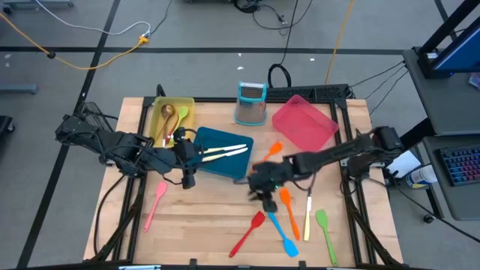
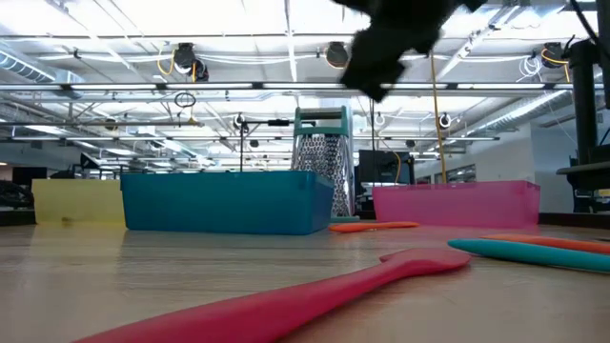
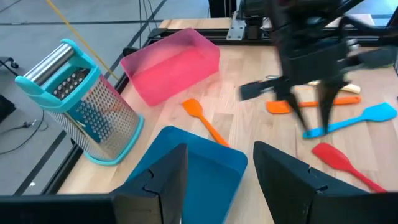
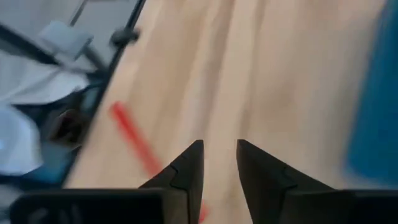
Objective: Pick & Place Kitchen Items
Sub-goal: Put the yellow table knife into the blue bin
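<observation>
A: Where do the two tools stand?

B: The left tool (image 1: 187, 159) waits over the near edge of the blue tray (image 1: 225, 171), its fingers (image 3: 163, 183) partly open with nothing between them. The right tool (image 1: 264, 186) hangs above the bare wood just right of that tray; its fingers (image 4: 186, 171) stand a narrow gap apart, and nothing shows between them.

A: Which utensils already lie in trays?

B: Two cream-handled knives (image 1: 223, 152) lie in the blue tray. The yellow tray (image 1: 189, 111) holds a gold-coloured spoon (image 1: 169, 114) and a green spoon (image 1: 182, 116).

A: And those loose on the surface (image 1: 202, 217)?

B: A pink spatula (image 1: 156, 202) lies near the left front, well apart from the rest. An orange spatula (image 1: 273, 149) lies between the blue tray and the pink tray (image 1: 304, 124). Near the right front lie a red spatula (image 1: 248, 233), a blue spatula (image 1: 283, 234), a second orange spatula (image 1: 289, 212), a knife (image 1: 307, 217) and a green spatula (image 1: 324, 232), side by side.

A: What else stands there?

B: A metal grater with a teal top (image 1: 251, 103), upright at the far edge, beside the pink tray.
</observation>
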{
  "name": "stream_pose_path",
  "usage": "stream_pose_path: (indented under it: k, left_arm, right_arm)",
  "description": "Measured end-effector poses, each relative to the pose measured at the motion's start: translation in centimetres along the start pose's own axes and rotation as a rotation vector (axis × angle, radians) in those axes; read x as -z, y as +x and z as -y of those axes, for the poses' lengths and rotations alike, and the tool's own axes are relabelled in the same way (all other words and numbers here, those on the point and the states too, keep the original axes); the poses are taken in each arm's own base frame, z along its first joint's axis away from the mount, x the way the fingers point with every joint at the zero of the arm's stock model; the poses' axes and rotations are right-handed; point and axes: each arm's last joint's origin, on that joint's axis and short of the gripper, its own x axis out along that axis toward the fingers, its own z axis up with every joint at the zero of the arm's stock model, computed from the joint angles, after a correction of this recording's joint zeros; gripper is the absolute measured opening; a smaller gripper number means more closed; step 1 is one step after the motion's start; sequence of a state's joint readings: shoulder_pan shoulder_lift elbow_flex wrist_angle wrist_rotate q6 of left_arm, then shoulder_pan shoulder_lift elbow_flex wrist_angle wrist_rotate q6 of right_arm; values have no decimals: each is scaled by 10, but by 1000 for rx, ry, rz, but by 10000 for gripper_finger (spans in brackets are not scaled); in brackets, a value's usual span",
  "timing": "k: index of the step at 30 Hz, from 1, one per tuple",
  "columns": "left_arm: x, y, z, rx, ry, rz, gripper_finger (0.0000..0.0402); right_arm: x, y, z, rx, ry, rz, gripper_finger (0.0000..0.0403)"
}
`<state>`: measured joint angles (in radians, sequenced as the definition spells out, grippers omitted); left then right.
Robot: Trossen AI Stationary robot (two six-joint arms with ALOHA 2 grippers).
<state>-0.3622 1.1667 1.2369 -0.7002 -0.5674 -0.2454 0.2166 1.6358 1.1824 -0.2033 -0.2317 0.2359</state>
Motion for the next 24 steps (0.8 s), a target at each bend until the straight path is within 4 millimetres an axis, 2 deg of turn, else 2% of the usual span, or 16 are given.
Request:
stream_pose_path:
  k: [6,12,24]
  left_arm:
    - [0,0,0,0,5,0,188]
    - [0,0,0,0,3,0,188]
    - [0,1,-2,-16,20,1,189]
  right_arm:
    - [21,-7,-40,-24,299,-152,76]
    - [45,-5,-69,31,460,-304,77]
    - [91,-18,-95,438,1012,-470,93]
